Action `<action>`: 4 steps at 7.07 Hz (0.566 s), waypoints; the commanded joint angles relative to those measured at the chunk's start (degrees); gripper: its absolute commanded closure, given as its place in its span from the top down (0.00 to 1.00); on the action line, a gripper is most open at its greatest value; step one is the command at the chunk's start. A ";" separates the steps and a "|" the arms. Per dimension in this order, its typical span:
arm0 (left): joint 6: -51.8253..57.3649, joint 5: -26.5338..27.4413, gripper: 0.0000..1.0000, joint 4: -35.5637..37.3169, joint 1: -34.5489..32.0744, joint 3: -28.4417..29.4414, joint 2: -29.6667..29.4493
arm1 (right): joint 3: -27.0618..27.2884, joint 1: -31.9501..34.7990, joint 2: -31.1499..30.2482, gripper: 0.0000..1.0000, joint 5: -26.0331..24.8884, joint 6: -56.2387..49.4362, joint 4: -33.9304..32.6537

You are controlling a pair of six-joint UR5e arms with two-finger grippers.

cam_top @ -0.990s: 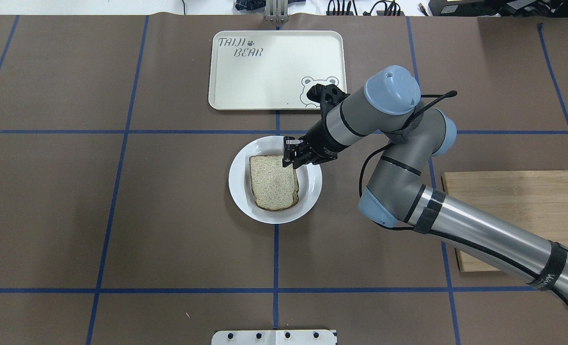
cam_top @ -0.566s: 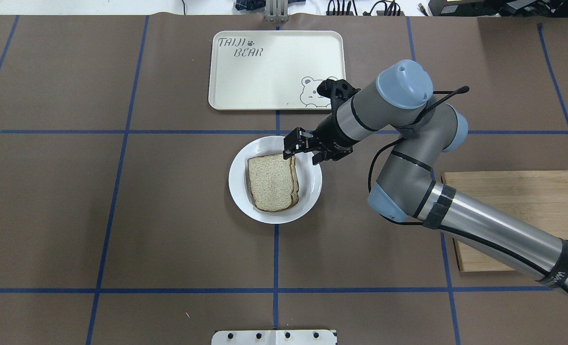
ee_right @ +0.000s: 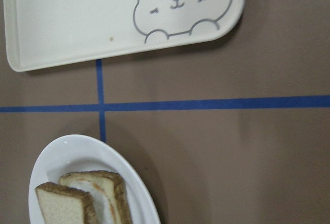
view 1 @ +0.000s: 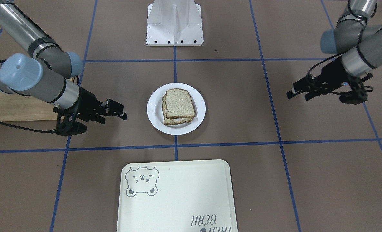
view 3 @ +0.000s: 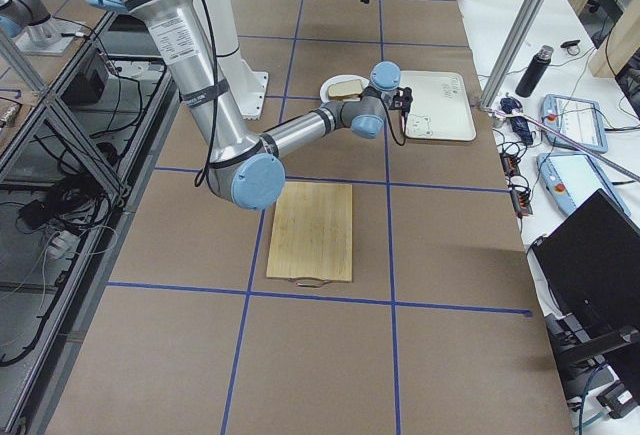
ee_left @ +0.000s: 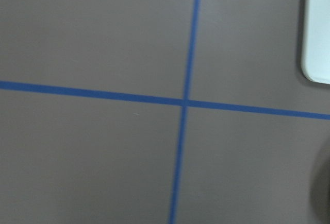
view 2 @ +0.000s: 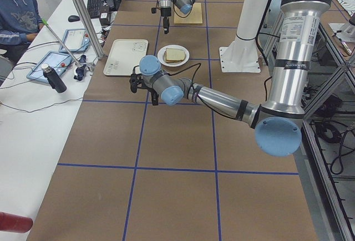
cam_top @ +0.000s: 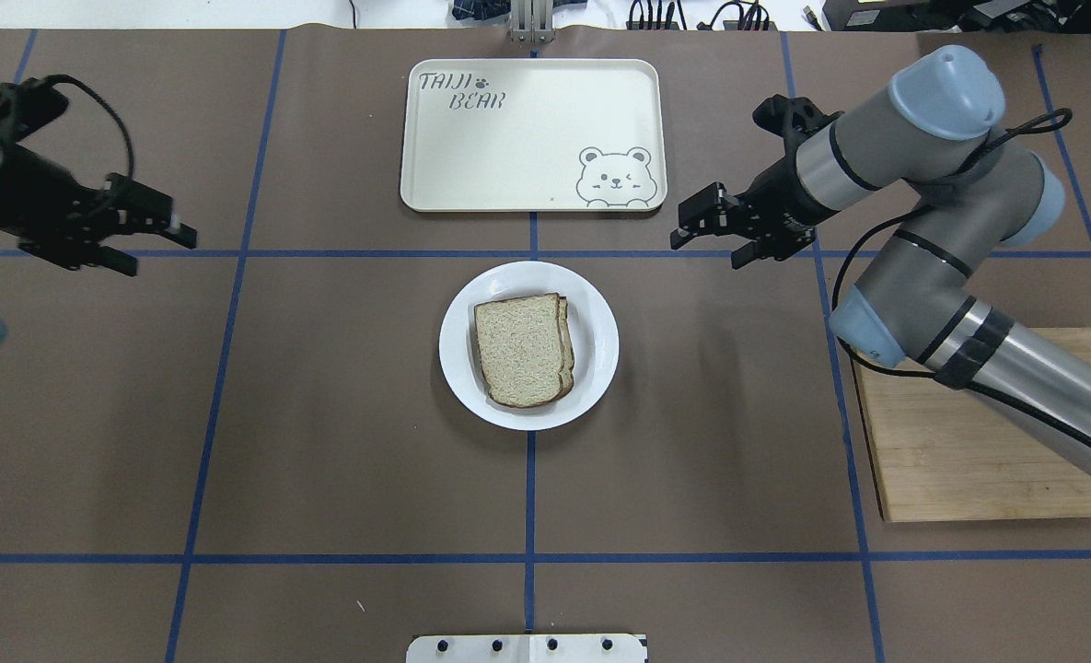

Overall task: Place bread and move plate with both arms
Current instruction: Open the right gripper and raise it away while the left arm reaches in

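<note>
The bread (cam_top: 519,348) is a plain brown slice lying flat on top of another slice on the white plate (cam_top: 600,343) at the table's middle. In the front view the bread (view 1: 179,103) covers the lower slice on the plate (view 1: 200,111). The right wrist view shows the bread (ee_right: 62,204) and a white filling under it, on the plate (ee_right: 77,149). My right gripper (cam_top: 700,235) is open and empty, to the right of the plate and beyond it. My left gripper (cam_top: 163,256) is open and empty, far to the plate's left. Both also show in the front view, right gripper (view 1: 115,117) and left gripper (view 1: 296,96).
A cream tray with a bear drawing (cam_top: 471,138) lies beyond the plate. A wooden cutting board (cam_top: 969,442) lies at the right, partly under my right arm. Blue tape lines cross the brown table. The robot's white base plate (cam_top: 527,647) is at the near edge.
My right gripper has let go of the bread, which now lies flat on the lower slice, and has pulled back to the right. My left arm has come into view at the left.
</note>
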 commanded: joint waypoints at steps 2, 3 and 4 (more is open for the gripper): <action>-18.10 15.09 0.97 -8.45 16.41 3.70 -8.73 | 0.10 8.65 -6.05 1.00 3.22 -14.42 -2.36; -19.15 15.19 0.97 -12.29 16.70 5.89 -9.71 | 0.10 10.76 -7.20 1.00 3.13 -21.95 -6.29; -21.60 15.19 0.97 -18.59 16.70 8.87 -9.72 | 0.27 12.96 -7.65 1.00 3.13 -28.99 -11.21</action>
